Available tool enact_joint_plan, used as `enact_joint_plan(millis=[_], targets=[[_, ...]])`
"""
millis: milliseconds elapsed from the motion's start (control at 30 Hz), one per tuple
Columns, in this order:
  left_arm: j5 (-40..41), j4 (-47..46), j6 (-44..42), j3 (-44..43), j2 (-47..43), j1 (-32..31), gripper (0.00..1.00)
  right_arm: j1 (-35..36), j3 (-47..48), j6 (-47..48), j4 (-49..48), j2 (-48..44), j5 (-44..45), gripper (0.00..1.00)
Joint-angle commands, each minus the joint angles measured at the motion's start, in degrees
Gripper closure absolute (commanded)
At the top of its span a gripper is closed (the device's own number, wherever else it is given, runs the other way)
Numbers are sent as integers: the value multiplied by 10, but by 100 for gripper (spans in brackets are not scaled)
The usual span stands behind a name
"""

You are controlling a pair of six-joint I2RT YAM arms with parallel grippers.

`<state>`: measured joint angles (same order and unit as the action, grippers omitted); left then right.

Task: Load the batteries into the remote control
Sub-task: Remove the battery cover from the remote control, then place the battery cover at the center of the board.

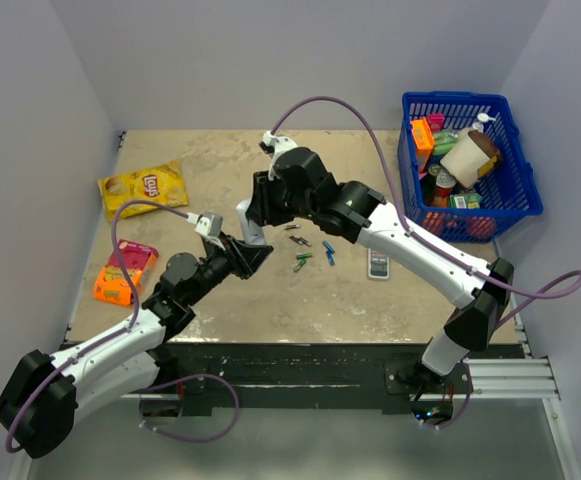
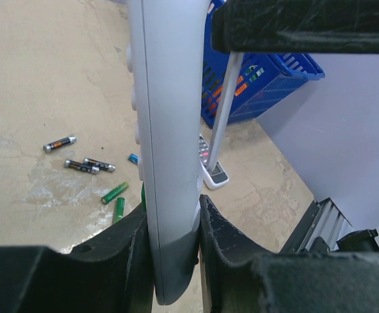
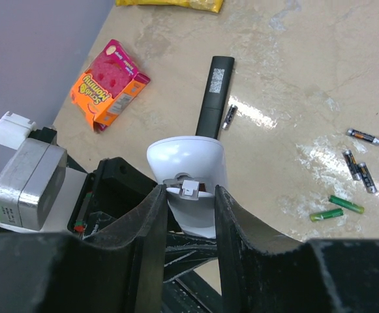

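Observation:
The white remote control (image 2: pixel 166 130) stands upright, and my left gripper (image 2: pixel 174 241) is shut on its lower end. At its upper end (image 3: pixel 186 156) the thin back cover (image 3: pixel 192 195) has parted from the body and also shows as a slim white strip (image 2: pixel 225 117). My right gripper (image 3: pixel 188 202) is shut on that cover, a finger touching each edge. Both grippers meet over the table's middle (image 1: pixel 255 225). Two green batteries (image 2: pixel 114 193) (image 3: pixel 336 208) (image 1: pixel 303 260) lie loose on the table to the right.
Dark cells (image 2: pixel 85 165) and a blue cell (image 2: pixel 132 158) lie near the green ones. A grey-white remote (image 1: pixel 379 262), a black remote (image 3: pixel 214 98), a pink-orange pack (image 1: pixel 125 270) and a yellow chips bag (image 1: pixel 143 186) lie around. A blue basket (image 1: pixel 457 97) stands at back right.

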<state>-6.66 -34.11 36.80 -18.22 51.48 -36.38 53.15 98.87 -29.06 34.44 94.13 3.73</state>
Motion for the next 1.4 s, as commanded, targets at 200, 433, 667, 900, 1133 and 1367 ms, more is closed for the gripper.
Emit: enact_joint_plan(millis=[200,433,667,900,1133,1367], targets=[[89,55,-6,-1,-36,6,100,-41,-2,26,18,-45,23,89],[124,107,-41,6,-92,64,100,-95,-122,37,84,-61,15,89],[144,129,-112,-4,-118,82,100,-104,-280,28,78,-51,-4,89],[131,117,-119,5,-118,83,100,-106,-341,22,36,16,-14,84],[130,115,-122,16,-121,83,100,-107,-358,28,15,60,-6,77],[127,111,-129,13,-118,83,100,-107,-361,37,12,70,3,52]])
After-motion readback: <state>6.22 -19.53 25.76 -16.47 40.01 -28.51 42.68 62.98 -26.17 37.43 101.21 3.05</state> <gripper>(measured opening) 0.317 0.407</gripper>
